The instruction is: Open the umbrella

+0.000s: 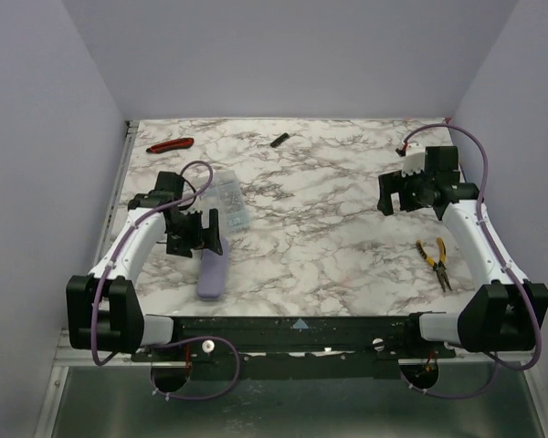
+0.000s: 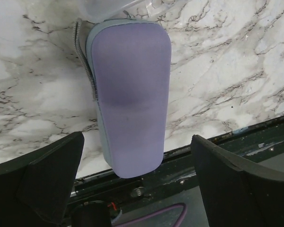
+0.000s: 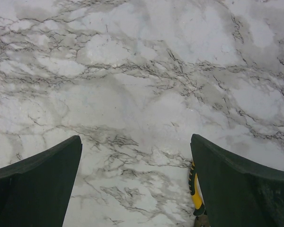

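The umbrella (image 1: 212, 272) lies collapsed on the marble table as a lavender pill-shaped oblong, near the front left. In the left wrist view the umbrella (image 2: 130, 94) fills the middle, a zipper running along its left edge. My left gripper (image 1: 194, 232) hovers over its far end, open, and my left gripper (image 2: 137, 156) has its jaws wide apart with nothing between them. My right gripper (image 1: 397, 192) hangs open at the far right, well away from the umbrella. In its own view the right gripper (image 3: 136, 156) frames mostly bare marble, with a bit of the yellow-handled pliers showing beside one finger.
A clear plastic box (image 1: 228, 203) of small parts touches the umbrella's far end. Red-handled cutters (image 1: 170, 144) and a small black piece (image 1: 279, 140) lie at the back. Yellow-handled pliers (image 1: 436, 262) lie near the right arm. Walls enclose the table on three sides.
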